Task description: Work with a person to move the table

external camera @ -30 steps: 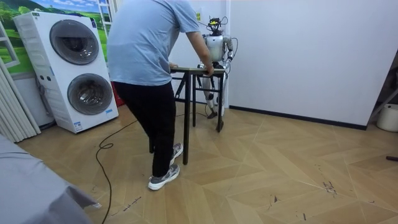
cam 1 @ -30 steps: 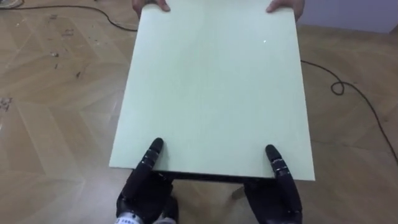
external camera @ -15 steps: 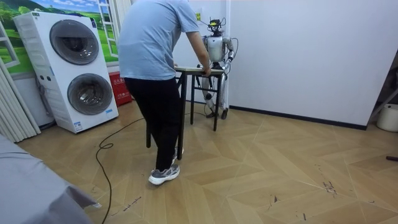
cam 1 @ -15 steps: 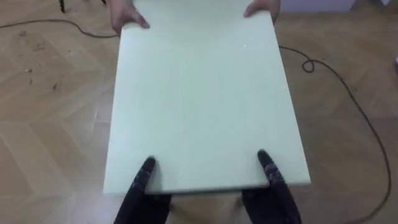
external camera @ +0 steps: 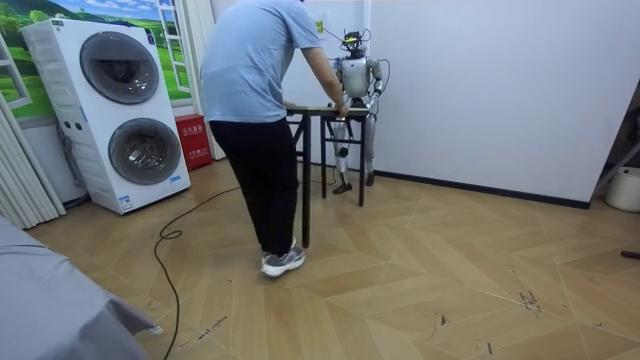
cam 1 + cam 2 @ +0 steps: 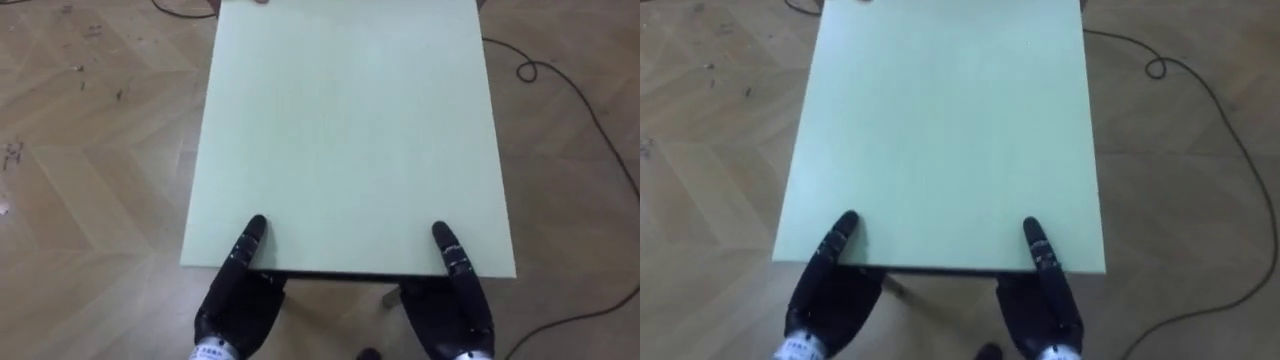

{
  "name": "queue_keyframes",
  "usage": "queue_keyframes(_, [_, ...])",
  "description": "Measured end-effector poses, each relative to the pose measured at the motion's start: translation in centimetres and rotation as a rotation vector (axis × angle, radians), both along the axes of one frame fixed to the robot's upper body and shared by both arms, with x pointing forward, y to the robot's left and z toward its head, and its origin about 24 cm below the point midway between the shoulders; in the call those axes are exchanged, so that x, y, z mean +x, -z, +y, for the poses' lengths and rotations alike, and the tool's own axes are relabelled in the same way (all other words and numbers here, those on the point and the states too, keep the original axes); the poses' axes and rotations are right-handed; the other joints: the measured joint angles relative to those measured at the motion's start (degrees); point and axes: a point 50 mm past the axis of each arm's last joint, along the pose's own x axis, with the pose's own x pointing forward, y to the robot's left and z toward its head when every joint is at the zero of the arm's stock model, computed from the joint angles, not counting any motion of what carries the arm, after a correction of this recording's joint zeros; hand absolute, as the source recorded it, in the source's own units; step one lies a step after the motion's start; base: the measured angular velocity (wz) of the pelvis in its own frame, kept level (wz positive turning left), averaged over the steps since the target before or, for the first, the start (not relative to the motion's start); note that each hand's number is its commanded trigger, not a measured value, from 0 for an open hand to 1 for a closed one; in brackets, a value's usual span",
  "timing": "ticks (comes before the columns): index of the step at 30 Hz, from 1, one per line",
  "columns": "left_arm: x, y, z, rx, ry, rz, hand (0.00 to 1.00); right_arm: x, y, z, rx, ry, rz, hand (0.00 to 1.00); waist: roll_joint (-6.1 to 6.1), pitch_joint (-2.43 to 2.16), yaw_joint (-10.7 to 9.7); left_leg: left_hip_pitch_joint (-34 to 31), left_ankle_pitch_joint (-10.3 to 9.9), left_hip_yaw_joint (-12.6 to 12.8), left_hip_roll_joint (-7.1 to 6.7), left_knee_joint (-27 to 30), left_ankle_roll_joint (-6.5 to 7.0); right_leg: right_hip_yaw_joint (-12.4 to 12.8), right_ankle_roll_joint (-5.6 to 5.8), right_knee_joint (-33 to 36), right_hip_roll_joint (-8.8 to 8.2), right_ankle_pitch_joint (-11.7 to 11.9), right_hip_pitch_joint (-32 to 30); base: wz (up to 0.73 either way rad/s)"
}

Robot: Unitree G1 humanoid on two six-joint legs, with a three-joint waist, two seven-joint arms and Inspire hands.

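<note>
Mid-carry, by the look of it: the table sits between the two of them, the robot at its near short edge close to the white wall, the person leaning in and gripping the far edge. The left hand and right hand are tucked under the near edge, each with a thumb laid on top; how they close underneath, I cannot tell. Next call: step in time with the person, keep the top level, and mind the cable on the floor.
</note>
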Motion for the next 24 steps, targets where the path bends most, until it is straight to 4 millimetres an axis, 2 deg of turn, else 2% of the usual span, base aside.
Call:
queue_keyframes(1, [0.0,0.0,0.0,-0.001,0.000,0.001,1.00,-0.1,0.1,0.0,0.007,0.001,0.006,1.00,-0.18,0.01,0.0,-0.1,0.3,0.2,-0.25,0.0,0.56,1.8,0.66,-0.3,-0.09,1.0,0.0,0.30])
queue_keyframes(3, [0.1,0.1,0.0,0.009,0.005,0.005,1.00,-0.6,0.3,0.0,0.019,-0.003,0.022,1.00,-0.43,-0.01,-1.2,-1.4,1.6,1.8,-0.50,0.2,2.29,9.7,4.90,-1.2,-0.33,4.8,-0.4,0.45])
queue_keyframes(4, [0.1,0.2,0.1,0.012,0.009,0.005,1.00,-0.7,0.3,0.1,0.024,-0.003,0.027,1.00,-0.58,0.02,-1.2,-1.6,1.9,2.9,-0.42,0.2,2.45,11.3,5.85,-0.3,-0.67,4.9,-0.7,0.54])
queue_keyframes(5, [0.1,0.4,-0.1,0.016,0.022,0.013,1.00,-1.2,0.5,-0.1,0.028,0.004,0.039,1.00,-0.65,0.05,-1.3,-1.6,2.6,6.1,-0.05,0.2,2.64,13.4,8.57,5.8,-2.33,0.9,-1.0,0.58])
queue_keyframes(6, [0.1,0.5,-0.4,0.025,0.038,0.017,1.00,-1.8,0.7,-0.4,0.031,0.015,0.052,1.00,-0.84,-0.02,-1.4,-1.5,3.1,7.9,-0.03,0.1,2.77,15.9,10.15,14.2,-4.33,-4.7,-0.7,0.57])
queue_keyframes(7, [0.0,0.5,-0.4,0.028,0.041,0.019,1.00,-2.0,0.8,-0.5,0.031,0.020,0.055,1.00,-0.97,-0.07,-1.3,-1.5,3.2,8.5,-0.09,0.0,2.77,17.0,10.66,17.3,-5.10,-6.6,-0.3,0.41])
queue_keyframes(8, [-0.3,0.7,-0.4,0.032,0.043,0.025,1.00,-2.2,0.8,-0.6,0.027,0.020,0.059,1.00,-1.12,-0.08,-1.1,-1.6,3.5,8.7,-0.23,0.1,2.76,18.8,12.05,20.1,-6.16,-9.6,2.0,0.10])
queue_keyframes(9, [-0.5,0.7,-0.3,0.029,0.037,0.028,1.00,-2.2,0.8,-0.5,0.025,0.015,0.059,1.00,-1.17,-0.12,-0.6,-2.0,3.6,8.6,-0.22,0.4,2.60,19.5,12.67,19.2,-6.31,-11.9,5.1,0.00])
queue_keyframes(10, [-0.6,0.8,-0.2,0.029,0.032,0.030,1.00,-2.2,0.8,-0.4,0.025,0.011,0.060,1.00,-1.28,-0.17,-0.3,-2.4,3.8,8.6,-0.18,0.5,2.38,19.8,12.93,17.7,-6.19,-12.9,6.6,-0.11])
queue_keyframes(11, [-0.6,0.8,0.0,0.032,0.024,0.033,1.00,-2.3,0.9,-0.1,0.028,0.004,0.062,1.00,-1.52,-0.09,0.2,-2.8,4.2,8.5,0.05,0.4,1.91,20.0,13.13,13.5,-5.18,-13.7,8.8,-0.13])
queue_keyframes(13, [-0.9,0.9,0.2,0.032,0.019,0.031,1.00,-2.3,0.9,0.1,0.026,0.001,0.061,1.00,-1.92,-0.18,1.0,-3.4,4.8,8.2,0.27,0.1,1.22,19.9,13.12,8.5,-3.81,-13.7,10.2,-0.24])
queue_keyframes(14, [-0.9,0.9,0.2,0.030,0.019,0.031,1.00,-2.3,0.9,0.2,0.022,0.001,0.060,1.00,-2.12,-0.13,2.1,-3.7,5.1,7.5,0.31,-0.2,0.91,19.9,12.50,6.2,-2.92,-13.3,10.6,-0.30])
queue_keyframes(15, [-1.2,1.0,0.1,0.028,0.014,0.037,1.00,-2.3,0.9,0.0,0.015,-0.004,0.064,1.00,-2.11,-0.16,2.3,-3.7,5.6,7.1,0.56,-0.7,0.49,19.7,11.78,4.5,-1.91,-12.2,11.1,-0.23])
queue_keyframes(16, [-1.3,1.0,0.2,0.028,0.011,0.039,1.00,-2.4,0.9,0.0,0.016,-0.008,0.067,1.00,-2.31,-0.14,2.4,-3.6,6.0,7.0,0.81,-1.0,0.28,19.6,11.54,3.8,-1.56,-11.9,11.4,-0.05])
queue_keyframes(18, [-1.5,1.1,0.2,0.032,0.005,0.043,1.00,-2.5,0.9,0.2,0.012,-0.013,0.069,1.00,-3.01,0.04,2.6,-3.6,7.2,6.5,1.78,-2.0,-0.55,18.9,10.51,1.1,-0.28,-10.4,12.4,0.05])
queue_keyframes(24, [-2.0,1.2,0.0,0.021,0.011,0.042,1.00,-2.6,0.9,-0.1,-0.006,-0.004,0.063,1.00,-3.30,0.04,2.8,-4.6,8.9,4.3,3.02,-3.5,-1.93,16.5,8.95,-3.3,1.49,-8.6,13.5,0.11])
